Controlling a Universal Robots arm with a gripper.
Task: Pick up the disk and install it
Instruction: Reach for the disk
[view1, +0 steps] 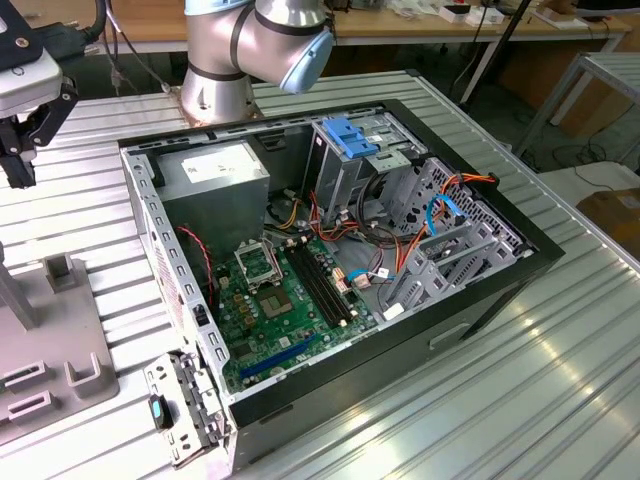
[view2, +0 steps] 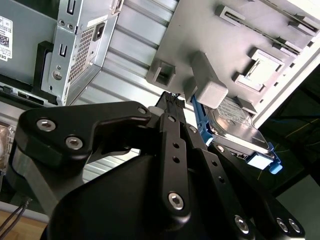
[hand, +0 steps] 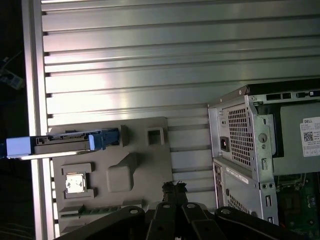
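Note:
The disk (hand: 65, 142) stands on edge in a slot of the grey fixture plate (hand: 145, 165). Its silver body and blue frame (view2: 235, 127) show in both wrist views. My gripper (hand: 174, 187) hangs above the plate's other end, a short way from the disk and not touching it. Its black fingers (view2: 176, 125) are pressed together with nothing between them. In the exterior view the gripper (view1: 18, 170) is at the far left, above the fixture plate (view1: 60, 350) and outside the open computer case (view1: 330, 250).
The case lies on its side on the ribbed metal table (view1: 560, 380). Inside are a drive cage with blue tabs (view1: 350, 140), a grey power supply box (view1: 215, 175), a green motherboard (view1: 280, 300) and loose cables (view1: 400, 250). The arm's base (view1: 250, 50) stands behind it.

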